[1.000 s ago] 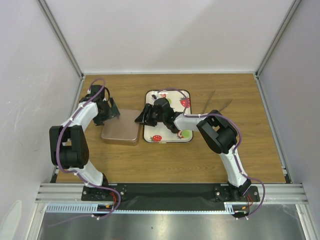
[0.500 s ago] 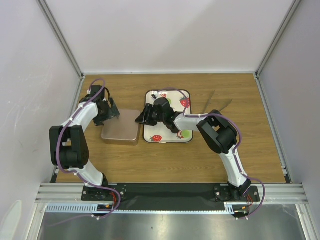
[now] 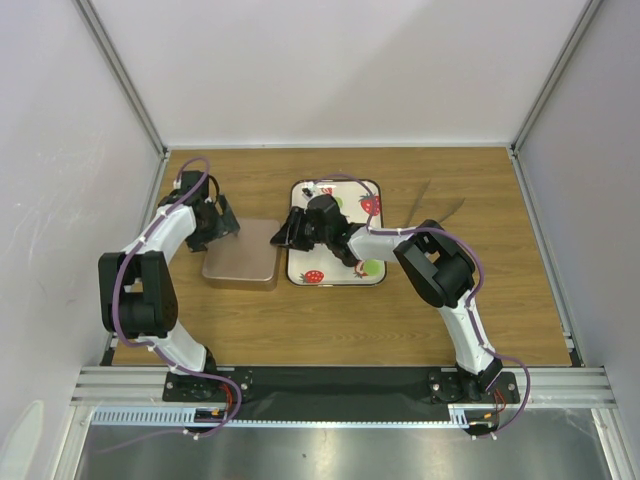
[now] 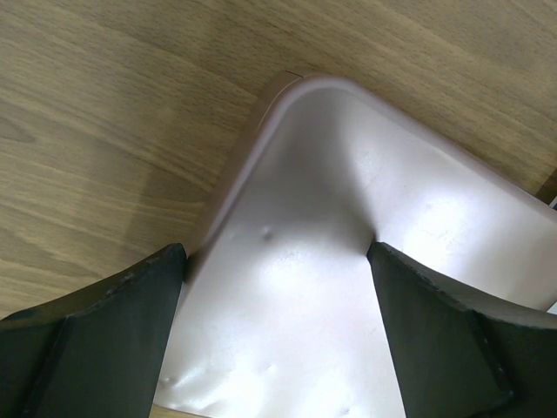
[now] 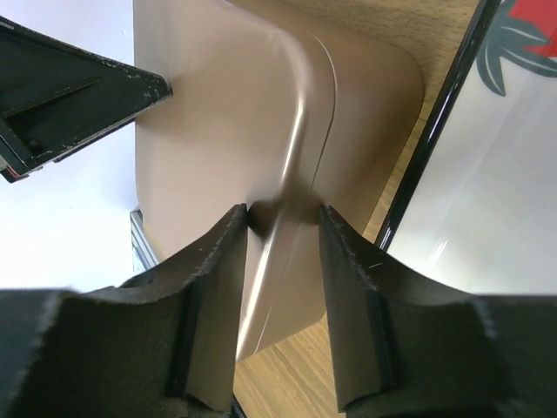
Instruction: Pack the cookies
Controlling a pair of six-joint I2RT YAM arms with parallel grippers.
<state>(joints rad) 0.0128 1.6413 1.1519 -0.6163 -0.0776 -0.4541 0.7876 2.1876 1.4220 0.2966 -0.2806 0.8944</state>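
— Wooden table [image 3: 420, 320], white walls. What does the top view give?
— A brown tin [image 3: 240, 262] beside a strawberry tray [image 3: 335, 284]. The left gripper [image 3: 222, 222] is at the tin's far corner and the right gripper [image 3: 285, 232] at its tray-side edge. There are small green and pink spots [image 3: 368, 267] on the tray; whether they are cookies or print I cannot tell.
— Left wrist?
— Fingers spread wide, straddling the tin's corner.
— Right wrist?
— Fingers narrow around a thin raised edge of the tin. I cannot tell whether they pinch it.
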